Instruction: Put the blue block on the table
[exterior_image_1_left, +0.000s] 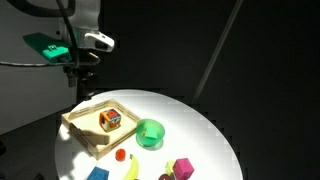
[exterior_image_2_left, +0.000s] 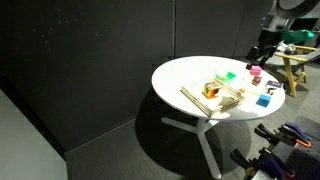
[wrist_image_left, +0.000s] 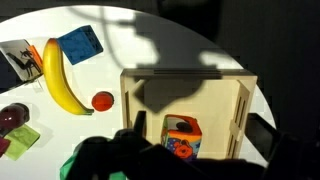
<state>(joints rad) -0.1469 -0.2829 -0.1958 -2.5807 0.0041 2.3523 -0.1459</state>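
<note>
— Where is the blue block (wrist_image_left: 78, 44) to be found?

— It is seen lying on the counter (wrist_image_left: 120, 50), outside the wooden tray (wrist_image_left: 185, 82). In the wrist view it is placed beyond the tray's left wall. A banana (wrist_image_left: 60, 80) is just beside it, and a small red round object (wrist_image_left: 102, 100) sits between the banana and the tray. In an exterior view the block (exterior_image_1_left: 97, 174) lies near the counter's edge, on the side of the tray away from the arm.

— And the pincer (exterior_image_1_left: 80, 80)?

— It is held high, above and behind the tray's far corner, well apart from everything on the counter. No object is seen in it. The jaws are fully apart.

— On what is the coming move turned?

— The tray lies between the pincer and the block. The orange cube (wrist_image_left: 180, 138) inside the tray is almost under the wrist, while the block is off past the tray's left wall. No long axis is offered, as the block looks squarish, with its edges set askew to the tray's walls. Since the block is already resting on the counter, little is judged to be left.
</note>
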